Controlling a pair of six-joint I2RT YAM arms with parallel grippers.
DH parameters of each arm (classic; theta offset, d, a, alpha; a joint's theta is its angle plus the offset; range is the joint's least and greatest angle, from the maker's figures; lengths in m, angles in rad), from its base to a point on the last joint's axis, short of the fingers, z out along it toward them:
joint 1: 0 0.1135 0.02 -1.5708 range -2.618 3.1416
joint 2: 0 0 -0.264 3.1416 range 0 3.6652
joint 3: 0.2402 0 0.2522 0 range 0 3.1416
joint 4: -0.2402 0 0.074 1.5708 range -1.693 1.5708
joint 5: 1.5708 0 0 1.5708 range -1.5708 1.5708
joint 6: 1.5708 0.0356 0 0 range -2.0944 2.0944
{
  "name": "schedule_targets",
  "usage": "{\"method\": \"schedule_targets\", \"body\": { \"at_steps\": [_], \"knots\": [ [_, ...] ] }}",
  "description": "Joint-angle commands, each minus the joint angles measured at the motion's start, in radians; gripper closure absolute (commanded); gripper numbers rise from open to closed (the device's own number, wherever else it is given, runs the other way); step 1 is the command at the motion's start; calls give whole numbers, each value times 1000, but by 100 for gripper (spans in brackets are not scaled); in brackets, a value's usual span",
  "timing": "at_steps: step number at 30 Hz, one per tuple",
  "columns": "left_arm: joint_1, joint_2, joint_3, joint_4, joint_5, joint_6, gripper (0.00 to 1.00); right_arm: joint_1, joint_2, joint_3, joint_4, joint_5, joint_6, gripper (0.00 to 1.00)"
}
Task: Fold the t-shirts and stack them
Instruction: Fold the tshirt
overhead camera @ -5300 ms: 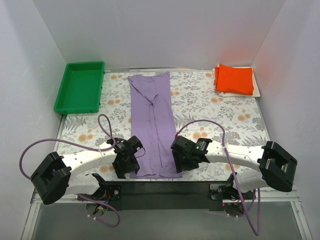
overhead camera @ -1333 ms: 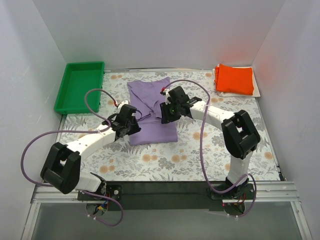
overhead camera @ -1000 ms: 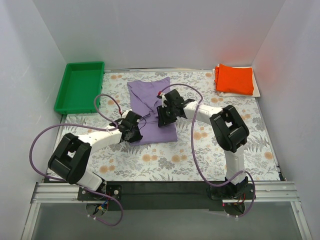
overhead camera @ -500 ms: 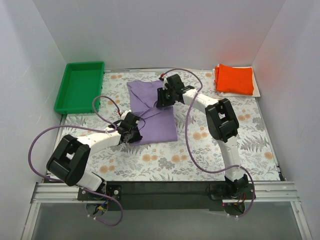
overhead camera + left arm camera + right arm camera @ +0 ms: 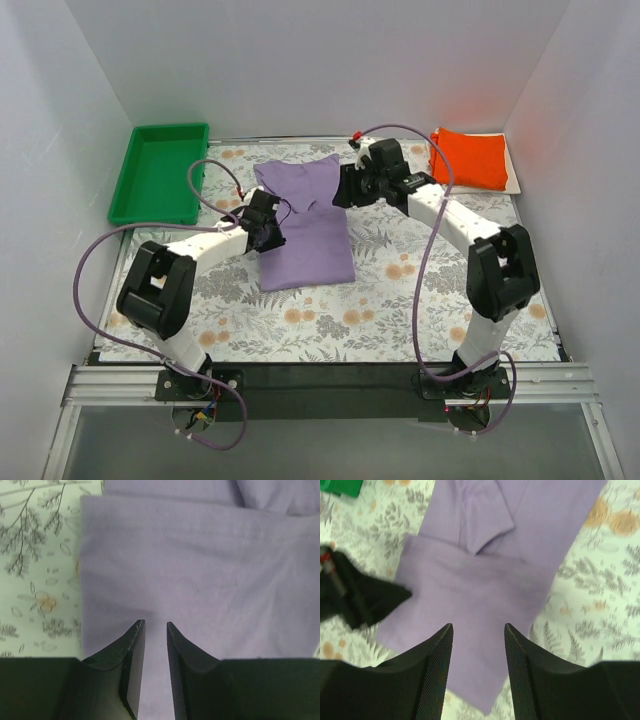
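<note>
The lavender t-shirt (image 5: 305, 235) lies partly folded in the middle of the table, its sleeves tucked in at the far end. My left gripper (image 5: 270, 235) hovers at its left edge; in the left wrist view its jaws (image 5: 155, 624) stand slightly open over lavender cloth (image 5: 200, 565), holding nothing. My right gripper (image 5: 345, 192) is at the shirt's far right corner, and its jaws (image 5: 478, 626) are open and empty above the shirt (image 5: 480, 580). The orange t-shirt (image 5: 468, 158) lies folded on a whitish one (image 5: 513, 183) at the far right.
A green tray (image 5: 160, 172) stands at the far left; its corner (image 5: 340, 486) shows in the right wrist view, as does the left gripper (image 5: 365, 600). White walls close in the flowered table (image 5: 420, 300) on three sides.
The shirt's near part has been folded over onto the middle. In the last second the right gripper has opened and lifted back to the far right; the left has shifted to the left edge.
</note>
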Motion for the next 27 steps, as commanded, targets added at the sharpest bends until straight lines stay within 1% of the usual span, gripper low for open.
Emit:
{"method": "schedule_targets", "body": {
  "at_steps": [1, 2, 4, 5, 6, 7, 8, 10, 11, 12, 14, 15, 17, 18, 19, 22, 25, 27],
  "knots": [
    [18, 72, 73, 7, -17, 52, 75, 5, -122, -149, 36, -35, 33, 55],
    [24, 109, 108, 12, -17, 60, 75, 5, -169, -213, 58, -46, 42, 55],
    [34, 151, 144, 20, -23, 63, 75, 5, -208, -273, 73, -89, 65, 54],
    [48, 169, 189, 20, -24, 64, 75, 5, -235, -298, 102, -111, 96, 53],
    [57, 210, 211, 20, -24, 64, 75, 5, -248, -357, 124, -135, 114, 53],
    [67, 226, 236, 18, -26, 63, 74, 5, -256, -384, 154, -191, 133, 53],
    [82, 241, 275, 16, -24, 61, 73, 6, -268, -416, 217, -219, 175, 53],
    [91, 250, 312, -19, -7, 51, 69, 9, -266, -490, 285, -282, 211, 53],
    [90, 238, 322, -29, 0, 48, 66, 14, -262, -508, 312, -304, 226, 53],
    [91, 185, 305, -39, 15, 41, 63, 15, -256, -525, 373, -325, 257, 53],
    [88, 119, 248, -36, 61, -1, 59, 20, -224, -564, 417, -367, 280, 53],
    [87, 76, 181, -36, 77, -14, 56, 23, -213, -573, 458, -382, 301, 53],
    [77, -28, 98, -37, 124, -57, 56, 29, -182, -593, 503, -419, 323, 53],
    [73, -58, 13, -34, 144, -75, 56, 31, -171, -599, 524, -428, 332, 53],
    [61, -106, -25, -28, 173, -93, 56, 31, -146, -608, 559, -445, 347, 53],
    [47, -138, -147, -13, 181, -120, 58, 31, -81, -617, 611, -471, 358, 54],
    [47, -132, -209, 1, 174, -138, 59, 31, -23, -646, 650, -485, 363, 54],
    [47, -116, -223, 9, 169, -146, 60, 31, 0, -680, 687, -493, 364, 54]
  ]
}}
